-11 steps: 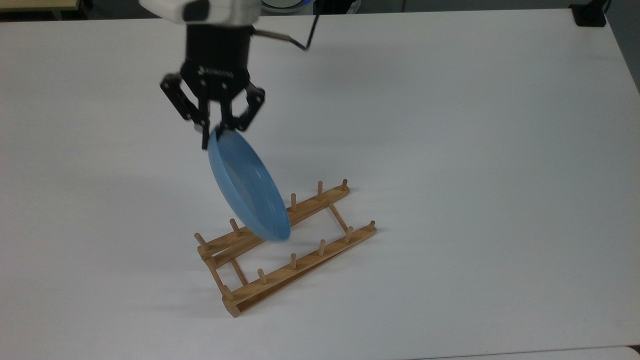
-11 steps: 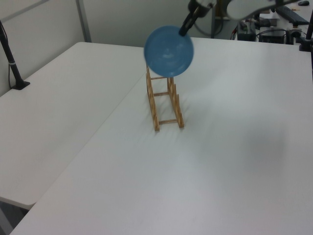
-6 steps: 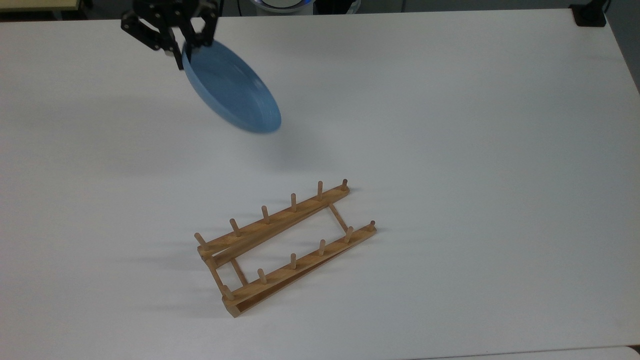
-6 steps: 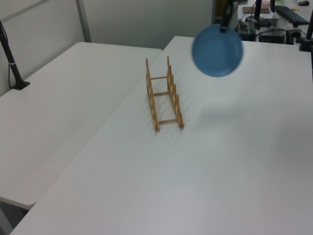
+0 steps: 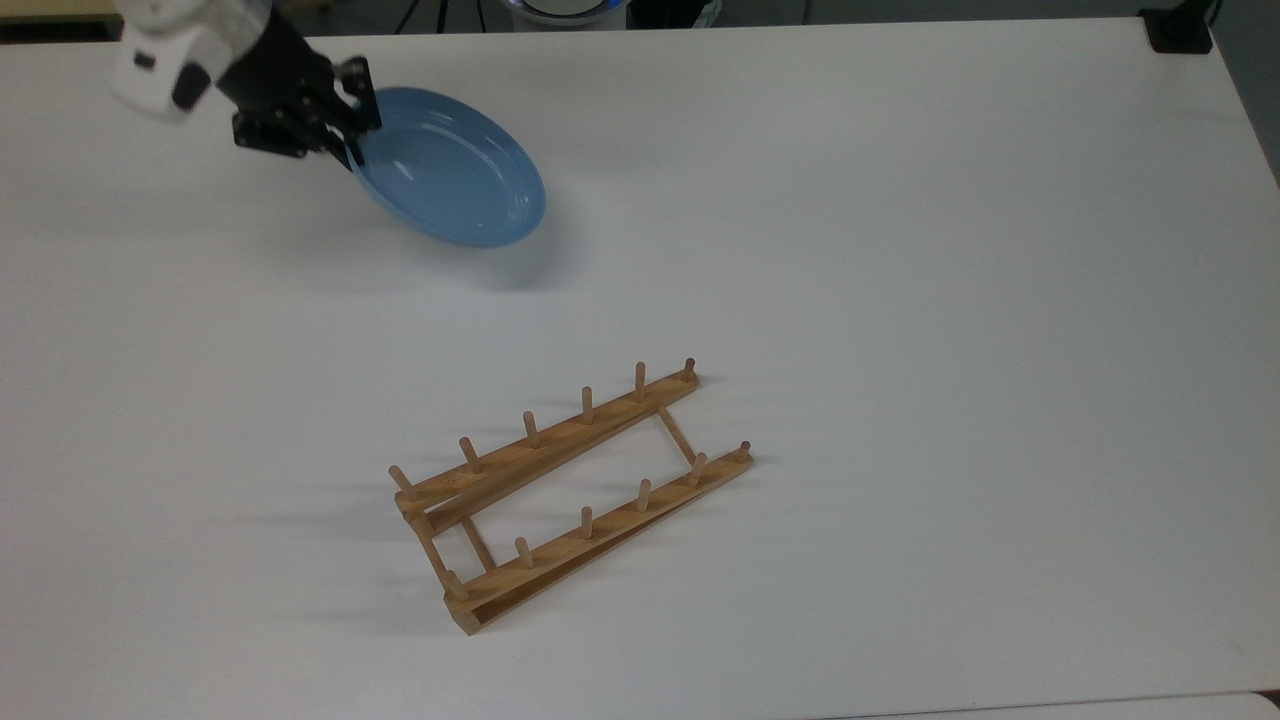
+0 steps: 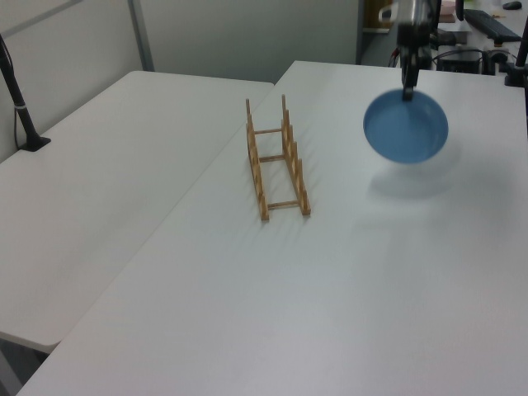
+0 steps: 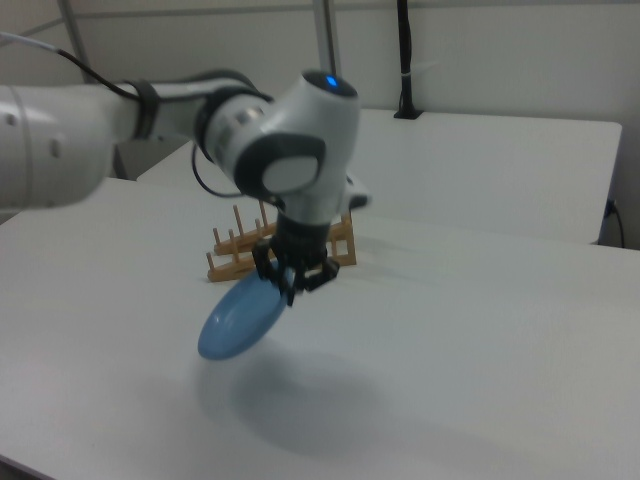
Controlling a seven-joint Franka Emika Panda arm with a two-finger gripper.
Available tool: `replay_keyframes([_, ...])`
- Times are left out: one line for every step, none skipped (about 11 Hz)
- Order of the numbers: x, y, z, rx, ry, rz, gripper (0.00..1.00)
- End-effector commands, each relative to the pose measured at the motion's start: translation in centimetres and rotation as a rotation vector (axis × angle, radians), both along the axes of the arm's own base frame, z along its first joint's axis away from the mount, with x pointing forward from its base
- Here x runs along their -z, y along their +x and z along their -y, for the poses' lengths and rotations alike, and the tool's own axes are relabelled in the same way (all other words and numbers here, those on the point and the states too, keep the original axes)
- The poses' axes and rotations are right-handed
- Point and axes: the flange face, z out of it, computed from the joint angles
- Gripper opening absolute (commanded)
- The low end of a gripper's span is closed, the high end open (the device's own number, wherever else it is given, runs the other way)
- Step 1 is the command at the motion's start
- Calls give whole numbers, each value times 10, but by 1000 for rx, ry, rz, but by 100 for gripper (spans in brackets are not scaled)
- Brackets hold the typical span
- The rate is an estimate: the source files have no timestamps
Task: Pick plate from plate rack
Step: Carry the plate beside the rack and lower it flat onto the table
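— Plate [image 5: 455, 172], that blue one, where is it from where you stand?

— Up in the air, off at the top view's far left, well apart from the plate rack [image 5: 565, 490]. The gripper [image 5: 352, 140] has its two fingers pinched on the plate's rim at the edge nearest the arm, and the rest of the plate hangs out from there toward the top view's right.

— Flat or on edge?

— Tilted. In the top view its hollow face looks up and toward the camera, and it reads as an oval whose long axis runs from upper left, at the fingers, down to lower right. In the right view the plate [image 7: 240, 318] slopes down from the gripper [image 7: 297, 285] to the right view's lower left, clear of the table [image 7: 480, 340], with a soft shadow beneath it. In the left view the plate [image 6: 406, 129] shows almost its full round face, hanging straight below the gripper [image 6: 407, 92].

— And the rack?

— Sitting on the white table [image 5: 900, 250], near the middle of the top view. Its two long rails run from lower left to upper right there, pegs standing up, thin crossbars joining them, no plate between the pegs. In the left view the plate rack [image 6: 275, 161] lies to the left of the plate, long axis running away from the camera. In the right view the plate rack [image 7: 270, 245] is partly hidden behind the arm [image 7: 290, 150].
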Motion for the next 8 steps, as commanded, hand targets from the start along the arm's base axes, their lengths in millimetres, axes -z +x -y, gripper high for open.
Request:
replay_keyframes([48, 9, 1, 18, 29, -15, 0])
replay_keyframes([71, 7, 1, 31, 22, -18, 0])
replay_keyframes([83, 6, 4, 43, 15, -14, 0])
replay_keyframes([97, 6, 5, 48, 11, -18, 0])
replay_keyframes([106, 8, 6, 52, 8, -23, 9])
replay_keyframes([106, 8, 7, 49, 5, -26, 34])
replay_keyframes([103, 6, 15, 60, 5, -25, 99])
replay_keyframes([94, 7, 18, 65, -1, -12, 100])
